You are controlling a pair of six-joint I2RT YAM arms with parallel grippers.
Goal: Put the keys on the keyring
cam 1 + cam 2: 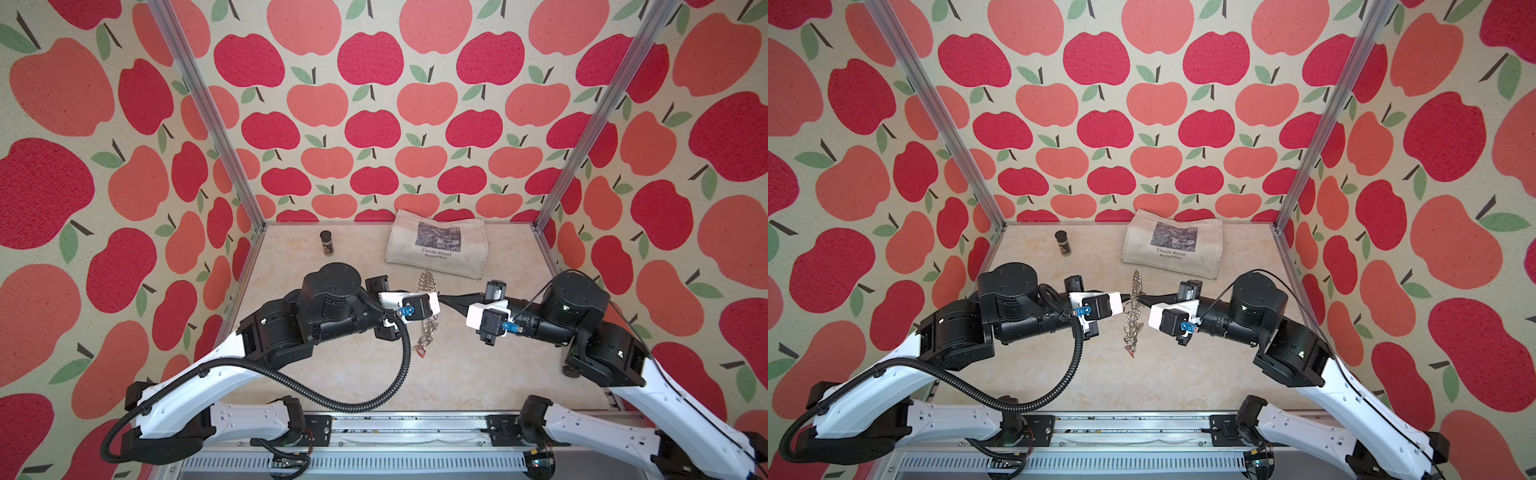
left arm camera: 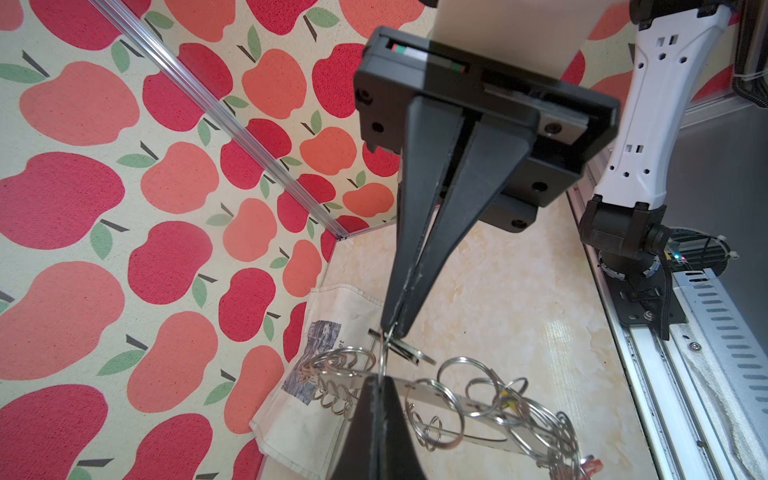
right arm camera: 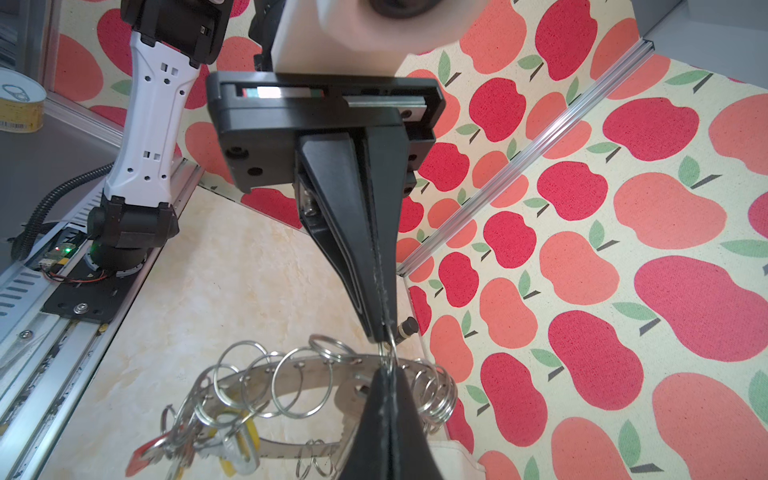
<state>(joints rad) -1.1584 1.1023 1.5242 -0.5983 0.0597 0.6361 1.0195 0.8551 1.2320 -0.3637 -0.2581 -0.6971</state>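
Both top views look steeply down on the whole scene from the near side (near-identical framing). Wrist cameras face the keyring (image 3: 316,376) close-up, from opposite sides.

The beige cloth bag (image 1: 436,245) bears the printed words "Claude Monet" and, below them, "Nympheas". No other writing can be read.
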